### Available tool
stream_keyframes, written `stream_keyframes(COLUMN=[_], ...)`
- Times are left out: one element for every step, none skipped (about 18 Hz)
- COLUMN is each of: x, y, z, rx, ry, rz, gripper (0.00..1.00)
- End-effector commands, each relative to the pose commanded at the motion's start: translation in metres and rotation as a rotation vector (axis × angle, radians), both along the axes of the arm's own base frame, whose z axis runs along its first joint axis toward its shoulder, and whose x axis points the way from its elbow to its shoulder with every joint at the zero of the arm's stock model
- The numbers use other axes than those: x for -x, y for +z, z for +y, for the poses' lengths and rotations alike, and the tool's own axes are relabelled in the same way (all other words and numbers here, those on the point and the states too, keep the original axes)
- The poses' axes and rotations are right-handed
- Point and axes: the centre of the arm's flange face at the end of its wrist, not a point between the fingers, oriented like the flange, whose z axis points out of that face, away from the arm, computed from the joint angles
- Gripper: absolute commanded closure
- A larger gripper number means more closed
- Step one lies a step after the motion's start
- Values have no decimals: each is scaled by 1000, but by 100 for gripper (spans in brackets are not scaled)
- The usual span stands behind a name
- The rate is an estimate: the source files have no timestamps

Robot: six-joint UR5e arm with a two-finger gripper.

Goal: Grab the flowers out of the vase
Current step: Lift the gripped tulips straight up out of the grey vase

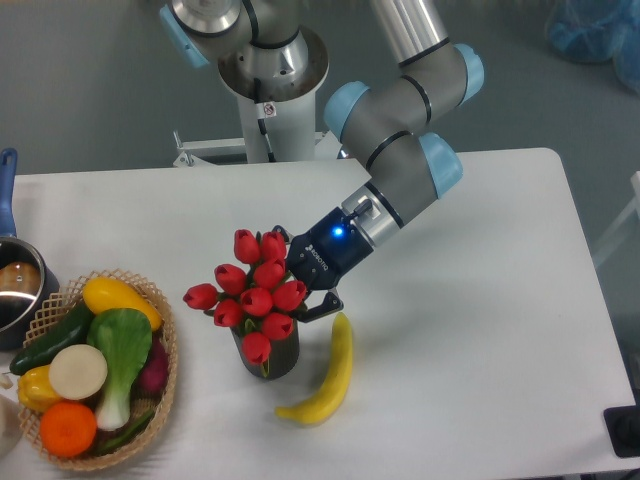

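Fingers (318, 303) behind flowers (252, 288), banana (328, 375) beside vase (272, 358), basket (160, 400) left.

— What lies on the white bench (480, 300) near the middle?
— A banana (330, 378), curved, its tip toward the near edge.
— And at the left?
— A woven basket (165, 385) of produce: a yellow squash (118, 298), a dark cucumber (52, 338), a leafy green (125, 345), an orange (68, 428), a pale round onion (78, 371).
— Anything behind it?
— A steel pot (18, 290) with a blue handle (7, 190), at the left edge, just beside the basket.
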Motion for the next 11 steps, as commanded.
stream_keyframes(x=[-1,-2,-2,-1,-3,-5,-7,-9,-11,-12,-12], y=[1,5,15,21,28,37,46,53,60,64,70], z=[1,1,-2,-6,-6,-9,-10,-11,-12,-13,-15], rx=[-5,-8,-7,-6,-12,-14,-11,-9,-12,-12,-14], ry=[0,5,15,27,29,35,43,48,51,54,61], rz=[-7,-17,-21,-23,-19,-19,-25,-28,-24,-24,-24], gripper=[52,52,52,52,52,52,52,52,52,52,52])
